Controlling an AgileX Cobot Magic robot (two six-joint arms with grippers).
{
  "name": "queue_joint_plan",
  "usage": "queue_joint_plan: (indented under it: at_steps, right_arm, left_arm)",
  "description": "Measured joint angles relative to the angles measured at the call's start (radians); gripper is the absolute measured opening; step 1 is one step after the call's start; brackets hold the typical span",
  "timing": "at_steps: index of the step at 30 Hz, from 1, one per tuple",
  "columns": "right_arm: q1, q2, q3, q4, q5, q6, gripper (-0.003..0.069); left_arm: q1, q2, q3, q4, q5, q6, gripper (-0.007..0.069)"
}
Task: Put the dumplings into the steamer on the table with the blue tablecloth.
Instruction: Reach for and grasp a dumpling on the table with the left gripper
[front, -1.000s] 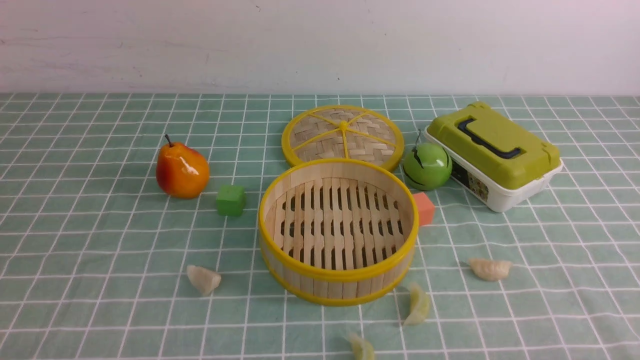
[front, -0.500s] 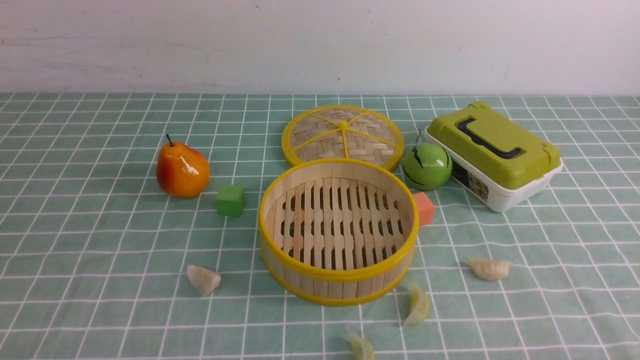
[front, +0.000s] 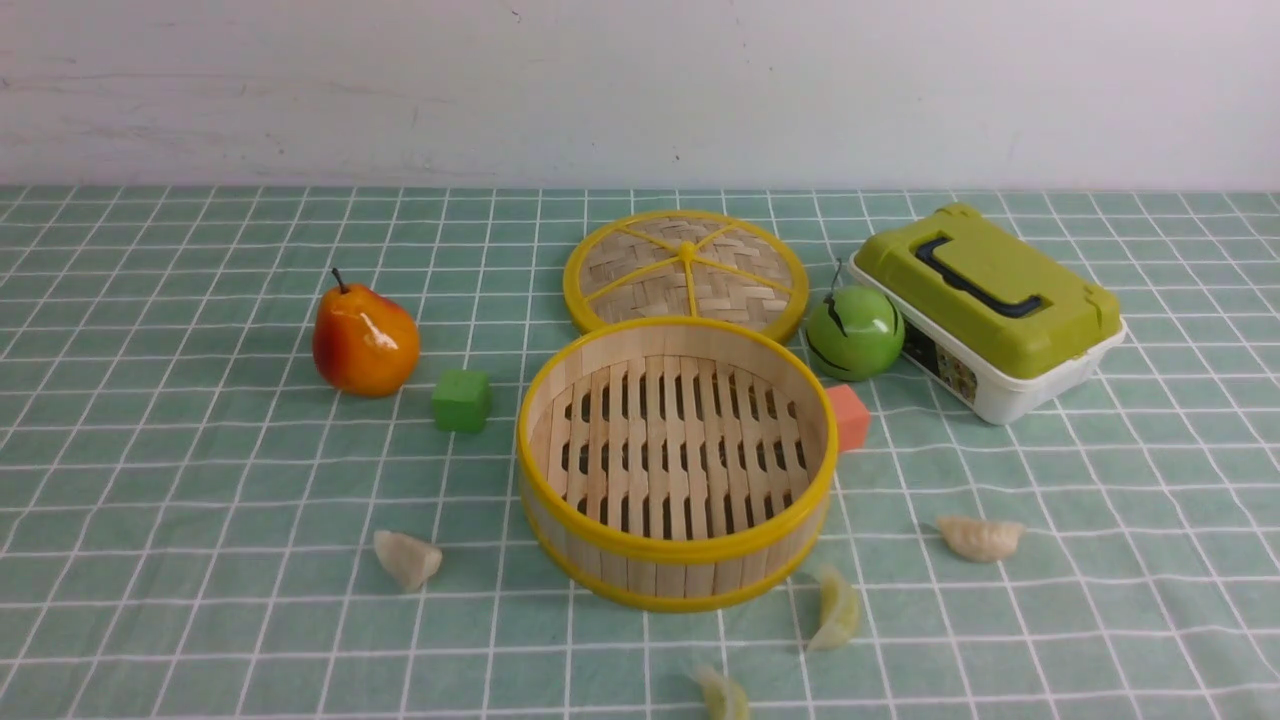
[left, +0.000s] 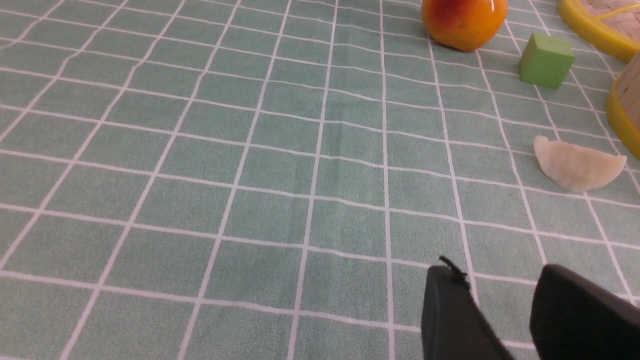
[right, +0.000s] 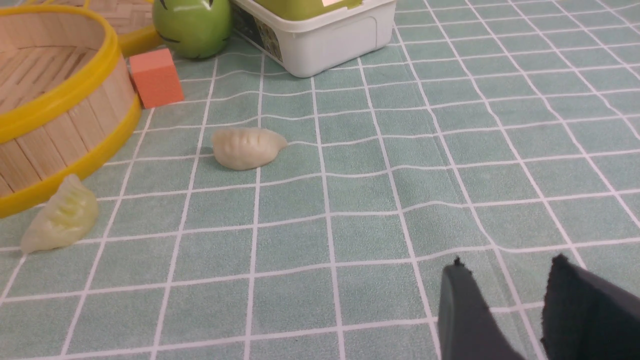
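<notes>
Teal gridded worktop carries the steamer centrally, four dumplings loose toward the near edge; left claw and right claw stand parted, holding nothing.

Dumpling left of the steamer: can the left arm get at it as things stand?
Probably yes. The left gripper stands open and empty, and only bare cloth lies between it and the dumpling. The green cube and the steamer sit apart from it, beyond.

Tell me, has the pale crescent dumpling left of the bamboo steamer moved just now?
No. The pale crescent dumpling keeps its spot beside the round bamboo steamer.
</notes>
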Motion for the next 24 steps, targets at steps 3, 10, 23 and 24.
queue_joint_plan:
  at_steps: [3, 10, 23, 24]
  right_arm:
    - [0.000, 0.000, 0.000, 0.000, 0.000, 0.000, 0.0239]
    - [0.000, 0.000, 0.000, -0.012, 0.000, 0.000, 0.0239]
    - [0.000, 0.000, 0.000, 0.141, -0.009, 0.113, 0.0239]
    - [0.000, 0.000, 0.001, 0.206, -0.012, 0.148, 0.0239]
  left_arm:
    - [0.000, 0.000, 0.000, 0.000, 0.000, 0.000, 0.0237]
    - [0.000, 0.000, 0.000, 0.000, 0.000, 0.000, 0.0237]
    - [0.000, 0.000, 0.000, -0.439, -0.098, -0.339, 0.0237]
    - [0.000, 0.000, 0.000, -0.556, -0.111, -0.424, 0.0237]
